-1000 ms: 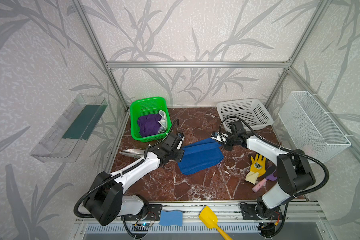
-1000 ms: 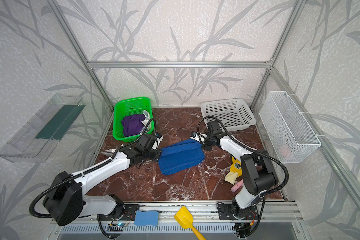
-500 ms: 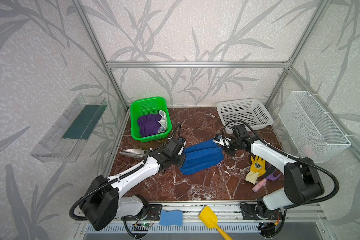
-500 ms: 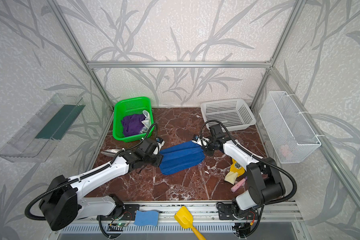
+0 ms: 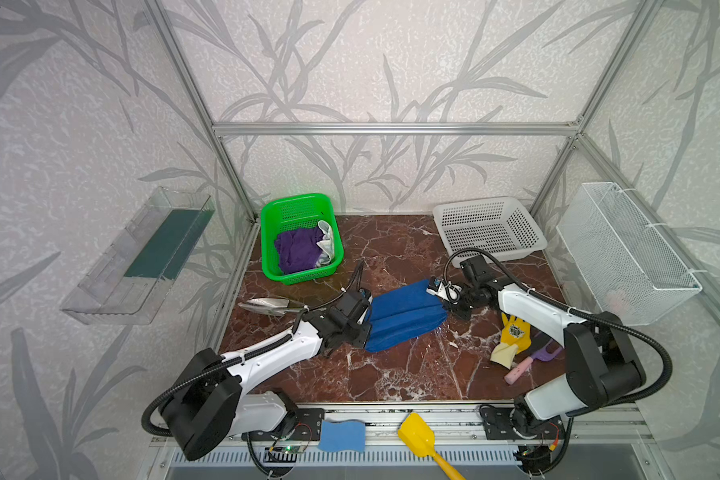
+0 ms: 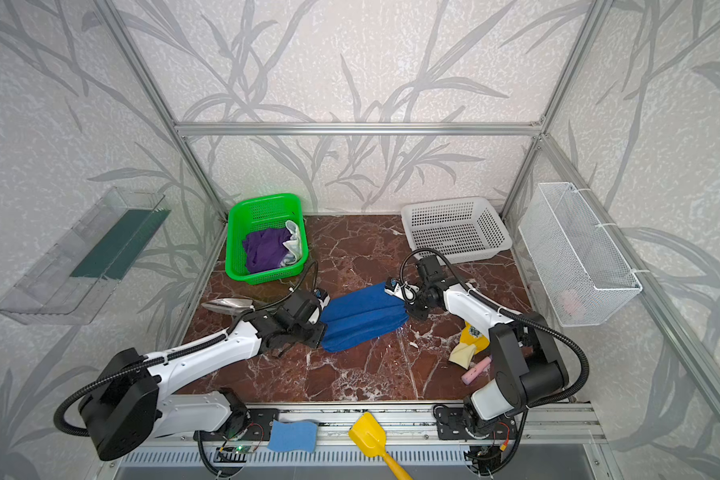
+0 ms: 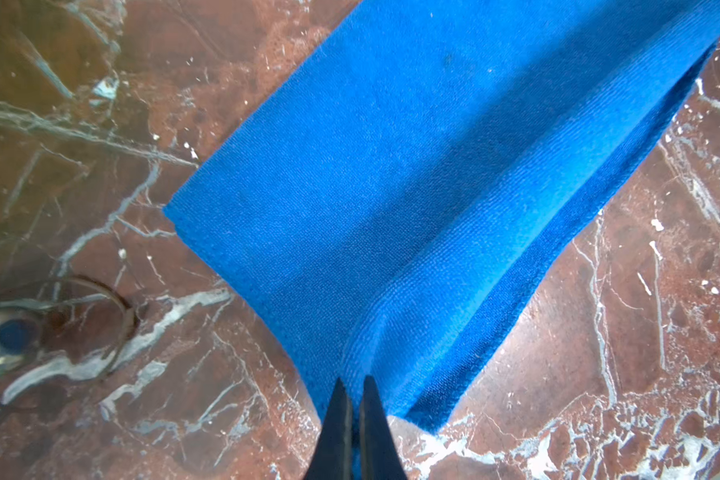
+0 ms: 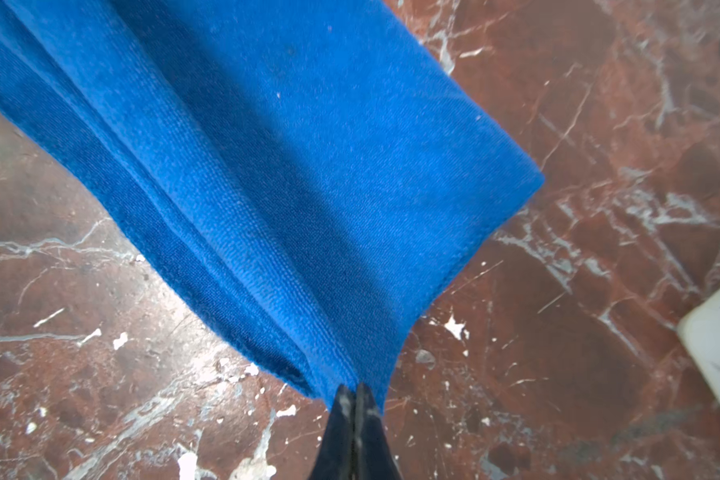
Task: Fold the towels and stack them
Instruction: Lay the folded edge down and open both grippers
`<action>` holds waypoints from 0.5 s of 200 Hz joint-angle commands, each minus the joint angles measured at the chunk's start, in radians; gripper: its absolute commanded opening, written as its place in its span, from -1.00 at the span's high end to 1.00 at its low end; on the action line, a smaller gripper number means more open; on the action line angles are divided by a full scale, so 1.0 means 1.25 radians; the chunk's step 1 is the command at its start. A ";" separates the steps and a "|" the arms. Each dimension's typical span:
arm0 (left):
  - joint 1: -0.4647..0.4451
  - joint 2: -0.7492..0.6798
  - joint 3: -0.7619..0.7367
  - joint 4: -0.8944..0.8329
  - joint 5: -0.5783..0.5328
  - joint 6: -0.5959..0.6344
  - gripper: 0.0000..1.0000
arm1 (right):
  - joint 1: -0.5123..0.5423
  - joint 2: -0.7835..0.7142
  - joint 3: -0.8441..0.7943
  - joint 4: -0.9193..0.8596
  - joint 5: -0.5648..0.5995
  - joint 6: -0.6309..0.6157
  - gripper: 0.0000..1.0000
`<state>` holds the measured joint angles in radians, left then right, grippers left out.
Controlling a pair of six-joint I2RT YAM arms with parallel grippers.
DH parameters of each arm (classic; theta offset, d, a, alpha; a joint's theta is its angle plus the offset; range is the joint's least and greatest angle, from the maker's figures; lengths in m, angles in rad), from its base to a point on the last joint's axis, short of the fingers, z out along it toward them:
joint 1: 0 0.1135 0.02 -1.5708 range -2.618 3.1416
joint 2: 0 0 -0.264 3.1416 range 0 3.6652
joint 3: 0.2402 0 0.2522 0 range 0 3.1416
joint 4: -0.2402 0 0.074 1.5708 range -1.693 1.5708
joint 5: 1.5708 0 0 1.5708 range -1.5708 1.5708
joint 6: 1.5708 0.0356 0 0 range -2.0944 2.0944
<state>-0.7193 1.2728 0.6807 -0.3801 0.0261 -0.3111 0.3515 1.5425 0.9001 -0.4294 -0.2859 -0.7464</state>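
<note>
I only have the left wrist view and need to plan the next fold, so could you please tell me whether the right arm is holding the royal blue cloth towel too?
Observer: Yes. The right gripper has its jaws shut on the opposite end of the royal blue cloth towel.
Operator: Thank you. Where are the other towels?
Observer: The dark purple cloth towel and the cream-white printed cloth towel lie bunched, unfolded, in the green plastic basket.
Operator: Is anything lying near the right arm?
Observer: A yellow glove with a cream cuff lies on the red marble tabletop, close by that arm.
</note>
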 commanded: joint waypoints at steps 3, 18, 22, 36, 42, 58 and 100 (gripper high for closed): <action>-0.010 -0.003 -0.007 0.002 -0.004 -0.028 1.00 | 0.011 0.034 0.017 -0.066 0.019 0.030 1.00; -0.017 0.006 -0.006 0.006 0.002 -0.033 1.00 | 0.015 0.045 0.021 -0.080 0.034 0.047 0.93; -0.017 0.008 -0.006 0.005 0.003 -0.034 1.00 | 0.016 0.047 0.020 -0.084 0.036 0.049 0.91; -0.023 0.011 -0.005 0.001 0.010 -0.042 0.94 | 0.017 0.047 0.020 -0.099 0.050 0.058 0.74; -0.026 0.011 -0.005 -0.002 0.013 -0.043 0.85 | 0.018 0.044 0.020 -0.104 0.062 0.065 0.62; -0.038 -0.001 0.003 -0.025 0.024 -0.049 0.69 | 0.020 0.023 0.022 -0.126 0.083 0.077 0.45; -0.057 -0.084 0.000 -0.074 0.036 -0.078 0.45 | 0.022 -0.103 0.014 -0.114 0.081 0.115 0.25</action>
<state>-0.7803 1.2499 0.6796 -0.4171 0.0593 -0.3710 0.3737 1.5303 0.9028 -0.5606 -0.1902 -0.6502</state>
